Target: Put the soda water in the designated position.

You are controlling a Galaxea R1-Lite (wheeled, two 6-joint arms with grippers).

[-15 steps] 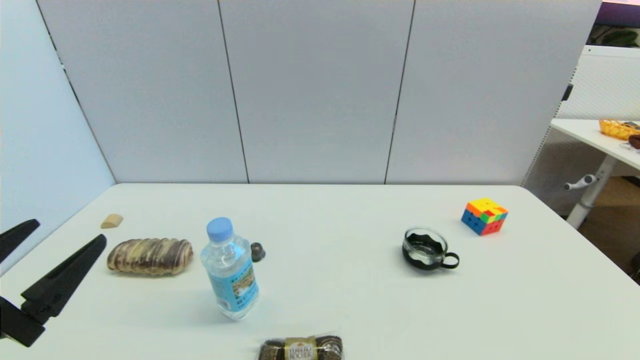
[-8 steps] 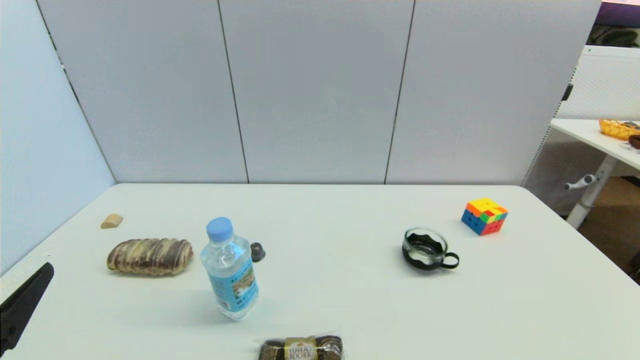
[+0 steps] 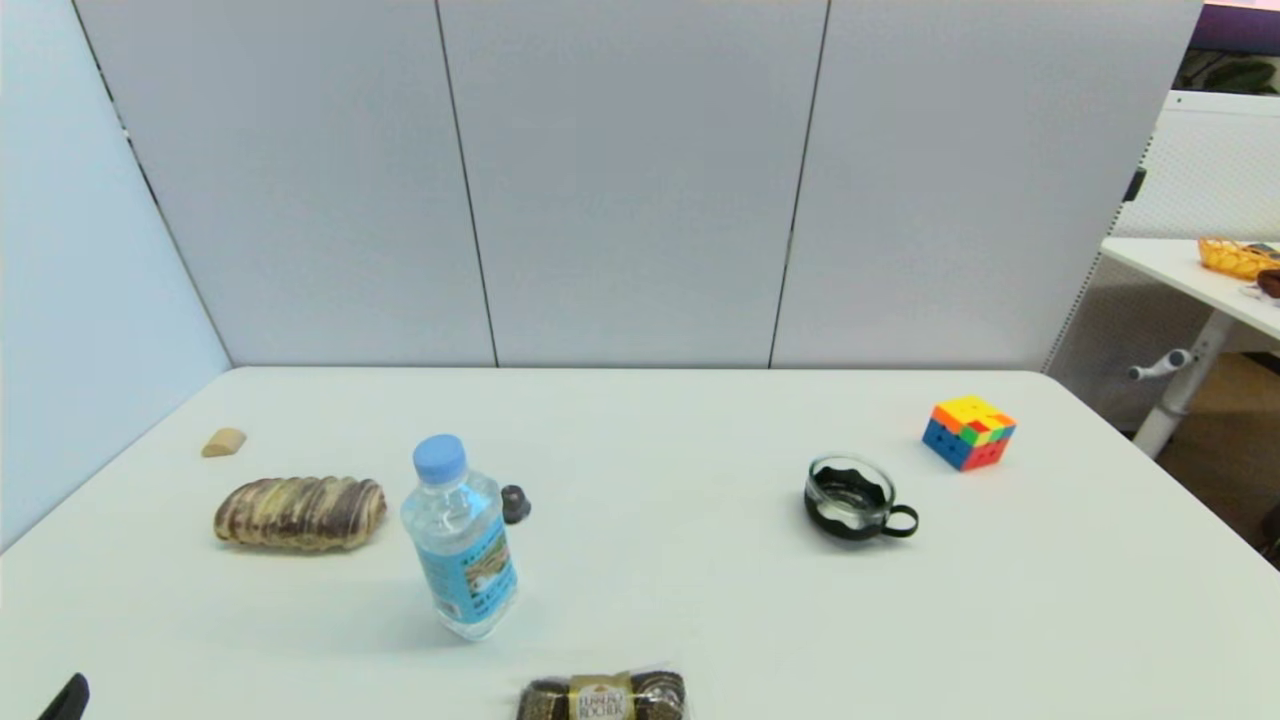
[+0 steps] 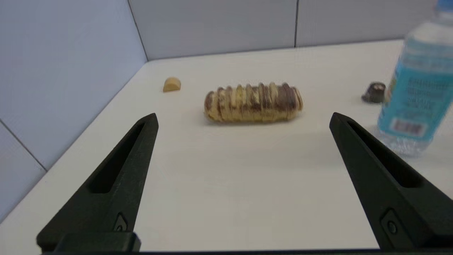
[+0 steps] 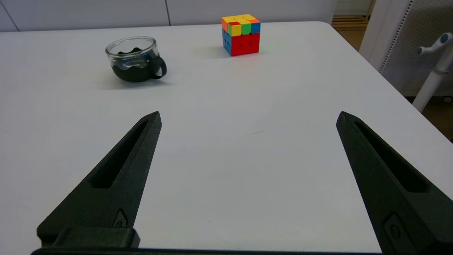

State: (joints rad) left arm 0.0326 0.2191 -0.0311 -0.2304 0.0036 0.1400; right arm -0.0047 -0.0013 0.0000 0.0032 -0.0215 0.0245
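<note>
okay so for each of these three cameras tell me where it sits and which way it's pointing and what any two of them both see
Head: on the robot's head, facing forward and down over the table; only a left tool fingertip shows.
Left wrist: behind the open left tool, facing the bread and bottle.
Right wrist: behind the open right tool, facing the cup and cube.
Shared: head and left wrist both see bread and bottle.

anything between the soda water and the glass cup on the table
Nothing: in the head view the white table is bare from the soda water across to the glass cup. The small dark piece sits just behind the bottle, off that line.
</note>
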